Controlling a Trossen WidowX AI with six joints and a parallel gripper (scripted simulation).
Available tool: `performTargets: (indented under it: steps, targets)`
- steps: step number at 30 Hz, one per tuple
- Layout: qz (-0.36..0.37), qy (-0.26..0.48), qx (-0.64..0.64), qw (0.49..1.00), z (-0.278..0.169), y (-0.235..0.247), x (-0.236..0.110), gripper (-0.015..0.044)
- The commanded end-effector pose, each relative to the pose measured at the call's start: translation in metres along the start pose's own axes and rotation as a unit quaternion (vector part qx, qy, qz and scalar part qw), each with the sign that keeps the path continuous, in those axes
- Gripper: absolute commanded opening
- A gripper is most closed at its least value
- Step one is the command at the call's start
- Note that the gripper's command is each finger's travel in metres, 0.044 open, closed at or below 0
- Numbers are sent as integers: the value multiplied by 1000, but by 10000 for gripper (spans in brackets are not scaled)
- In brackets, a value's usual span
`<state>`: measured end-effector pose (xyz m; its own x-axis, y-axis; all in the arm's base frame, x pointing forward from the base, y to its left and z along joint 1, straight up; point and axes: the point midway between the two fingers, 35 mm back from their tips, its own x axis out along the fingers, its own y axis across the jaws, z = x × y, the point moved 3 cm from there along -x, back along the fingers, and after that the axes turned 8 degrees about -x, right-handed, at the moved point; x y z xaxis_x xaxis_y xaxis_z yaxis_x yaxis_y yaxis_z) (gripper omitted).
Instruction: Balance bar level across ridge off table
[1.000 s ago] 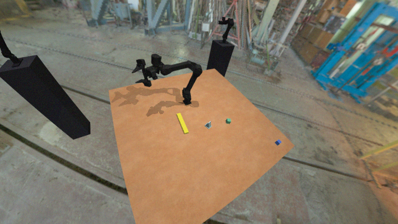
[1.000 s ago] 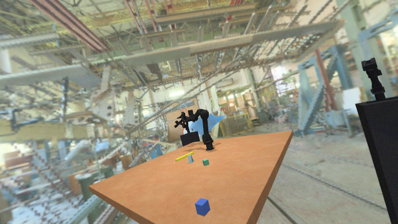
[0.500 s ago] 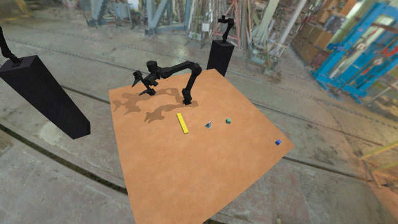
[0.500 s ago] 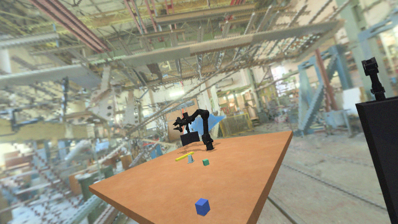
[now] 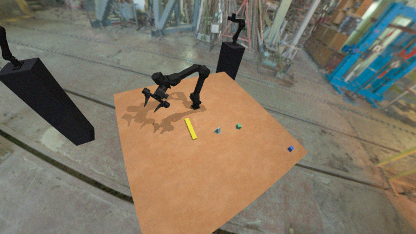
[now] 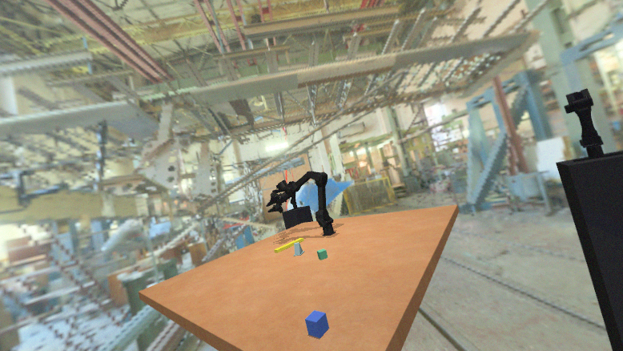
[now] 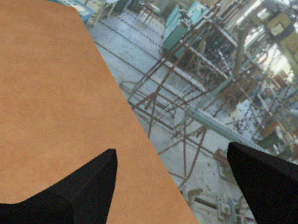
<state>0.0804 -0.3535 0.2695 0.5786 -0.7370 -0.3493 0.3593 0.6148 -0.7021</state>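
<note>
gripper (image 5: 154,102) partly open and empty above table (image 5: 180,180) corner, yellow bar (image 5: 190,128) apparently flat beside grey ridge (image 5: 217,130), apart

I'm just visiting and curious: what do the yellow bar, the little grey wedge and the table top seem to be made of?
The flat yellow bar looks like matte plastic or painted wood: even colour, no shine. The small grey triangular wedge has pale, faintly glossy faces, perhaps metal or hard plastic. The orange-brown table top looks like unvarnished fibreboard or cork: mottled and dull.
</note>
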Motion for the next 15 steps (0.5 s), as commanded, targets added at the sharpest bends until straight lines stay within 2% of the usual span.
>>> performTargets:
  steps: [1, 15]
  targets:
    - [32, 13, 22, 999, 3, 16, 9, 315]
    - [166, 78, 74, 980, 23, 88, 25, 315]
